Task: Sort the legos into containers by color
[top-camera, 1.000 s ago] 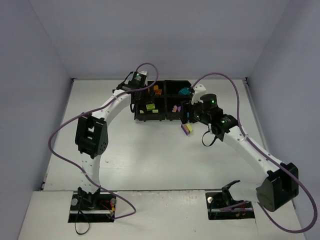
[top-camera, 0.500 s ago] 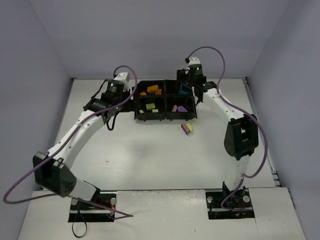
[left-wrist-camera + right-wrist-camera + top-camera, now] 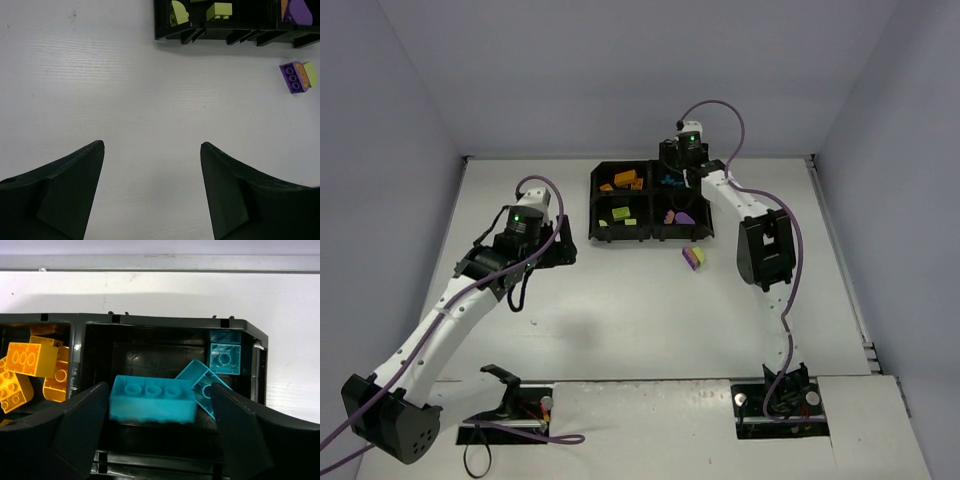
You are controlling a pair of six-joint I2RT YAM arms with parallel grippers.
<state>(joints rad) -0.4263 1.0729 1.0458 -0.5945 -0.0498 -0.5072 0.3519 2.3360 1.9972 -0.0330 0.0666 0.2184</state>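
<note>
Legos (image 3: 623, 181) are a small part of what we see: on the table (image 3: 620, 320), the tray (image 3: 592, 205) at 12 o'clock holds most. The left pincer (image 3: 152, 145) stands open over the table at the tray's 8 o'clock. The right pincer (image 3: 159, 386) is open, with a teal brick (image 3: 150, 400) unclamped between its fingers, over the 1 o'clock compartment. A purple brick (image 3: 693, 257) lies at the tray's 5 o'clock.

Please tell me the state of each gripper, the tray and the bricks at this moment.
tray: upright, bricks in all four compartments.
left gripper: open, empty.
right gripper: open, over the tray.
teal brick: between the right fingers, not clamped.
loose brick: purple with yellow-green, lying outside the tray.
</note>
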